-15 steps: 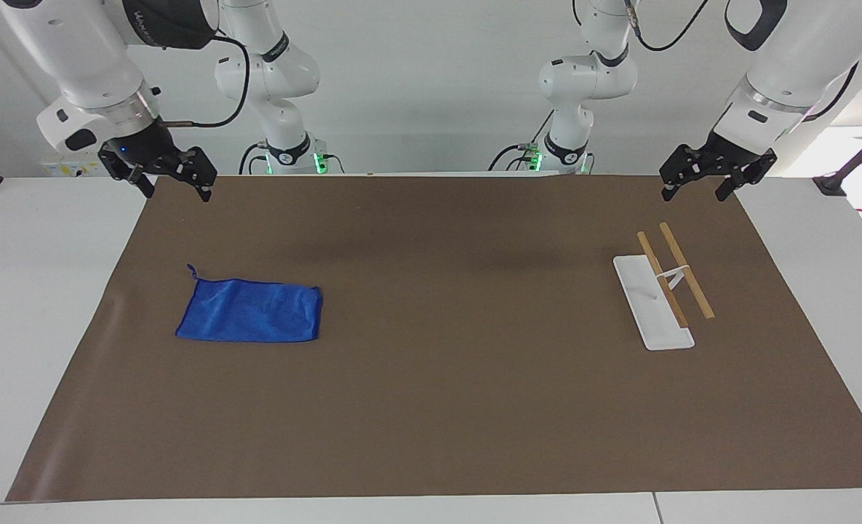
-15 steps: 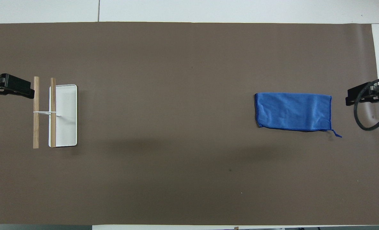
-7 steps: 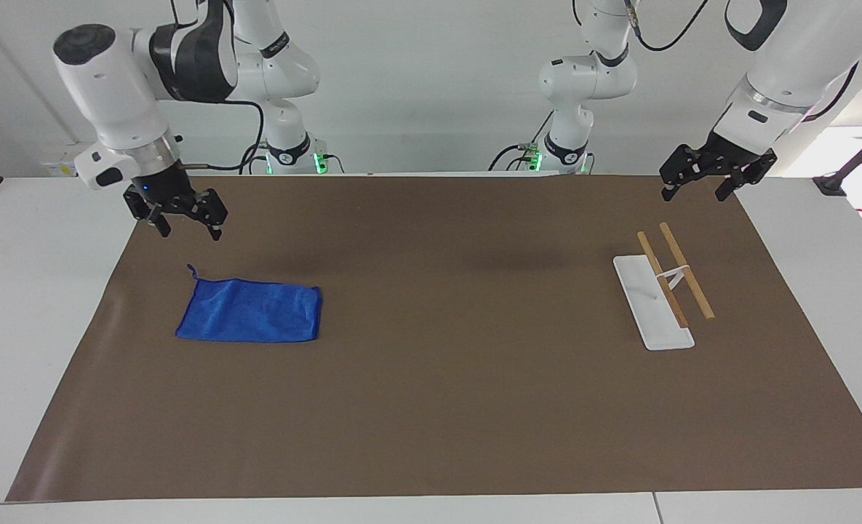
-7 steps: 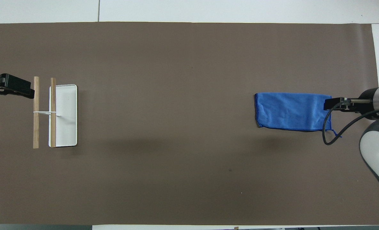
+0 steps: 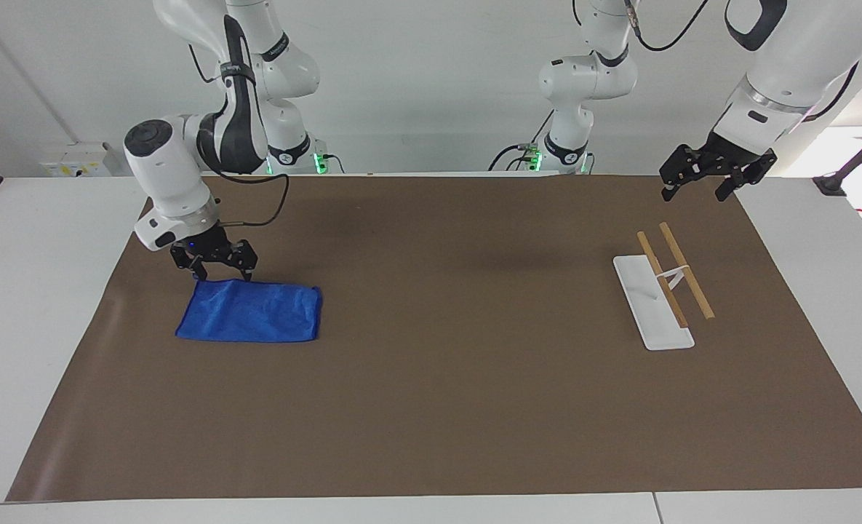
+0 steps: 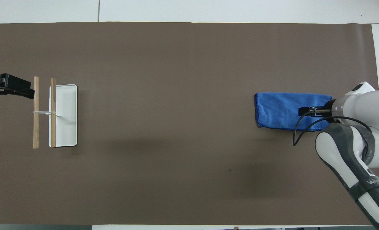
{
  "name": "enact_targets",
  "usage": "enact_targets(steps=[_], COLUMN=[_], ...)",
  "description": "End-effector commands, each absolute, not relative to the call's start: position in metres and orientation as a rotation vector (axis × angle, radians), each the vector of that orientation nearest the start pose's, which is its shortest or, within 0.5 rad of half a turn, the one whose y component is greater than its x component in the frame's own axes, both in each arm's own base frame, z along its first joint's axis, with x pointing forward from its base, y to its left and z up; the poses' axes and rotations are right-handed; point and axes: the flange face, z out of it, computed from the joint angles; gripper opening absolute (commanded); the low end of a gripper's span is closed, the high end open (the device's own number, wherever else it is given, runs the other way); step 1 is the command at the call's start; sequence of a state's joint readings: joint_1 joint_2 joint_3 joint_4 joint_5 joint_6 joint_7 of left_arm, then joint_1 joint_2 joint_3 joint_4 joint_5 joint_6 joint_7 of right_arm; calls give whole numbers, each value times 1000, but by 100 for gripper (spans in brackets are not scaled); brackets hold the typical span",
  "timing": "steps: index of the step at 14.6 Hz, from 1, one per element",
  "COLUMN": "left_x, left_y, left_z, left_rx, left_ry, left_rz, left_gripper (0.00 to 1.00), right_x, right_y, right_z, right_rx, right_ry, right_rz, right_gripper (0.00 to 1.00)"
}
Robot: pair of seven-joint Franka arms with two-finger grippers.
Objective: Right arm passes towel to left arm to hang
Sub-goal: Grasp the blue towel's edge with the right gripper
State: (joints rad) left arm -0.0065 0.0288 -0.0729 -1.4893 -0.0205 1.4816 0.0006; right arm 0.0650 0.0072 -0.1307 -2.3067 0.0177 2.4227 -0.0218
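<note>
The blue towel [image 5: 250,312] lies flat on the brown mat toward the right arm's end of the table; it also shows in the overhead view [image 6: 282,110]. My right gripper [image 5: 222,275] is open and just above the towel's edge nearest the robots, at the corner with the loop; in the overhead view [image 6: 307,111] the arm covers that end of the towel. My left gripper [image 5: 698,191] is open and waits in the air near the mat's corner, above the rack; only its tip shows in the overhead view [image 6: 15,87].
A towel rack with two wooden bars [image 5: 681,273] on a white base [image 5: 647,306] stands toward the left arm's end of the table; it also shows in the overhead view [image 6: 64,115]. The brown mat [image 5: 460,378] covers the table.
My right arm has come down and over the mat from its raised spot at the edge to the towel's near corner. The left arm and the towel have not moved.
</note>
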Motion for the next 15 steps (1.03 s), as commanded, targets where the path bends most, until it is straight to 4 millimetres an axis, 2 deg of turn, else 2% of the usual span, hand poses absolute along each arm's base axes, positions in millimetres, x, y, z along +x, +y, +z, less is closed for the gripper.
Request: enact_targets(steps=[1,4,6,8,9,10,11,12,15], left_x=[543,542,543,543,543,543,543,543,543], left_y=[-42,-42,-42,-42,-42,-42,-42,-42,-42], left_z=[640,640,640,640,640,640,640,640,640], left_rx=[-3138,-3138,-3138,-3138,-3138,-3138,-3138,-3138,-3138], left_ry=[125,125,125,125,125,125,125,125,125], left_rz=[60,60,60,63,63,60,60,60,63], left_gripper=[100,100,100,100,100,100,100,100,100], right_x=[526,529,530,531,532,531,532,532,544], right_y=[-43,-59,-57,-54,-54,-54,-52,-51,-34], right_z=[336,311,289,282,282,281,283,283,296], right_rx=[-3129,-3145,-3142,-3135,-3135,-3135,-3134,-3133,-3123], right_ry=[27,-106,-93,-85,-93,-97,-105,-105,-147], right_rz=[-195,-192,-157,-157,-157,-150,-152,-150,-81], right_gripper=[100,100,100,100,93,68,23,0,0])
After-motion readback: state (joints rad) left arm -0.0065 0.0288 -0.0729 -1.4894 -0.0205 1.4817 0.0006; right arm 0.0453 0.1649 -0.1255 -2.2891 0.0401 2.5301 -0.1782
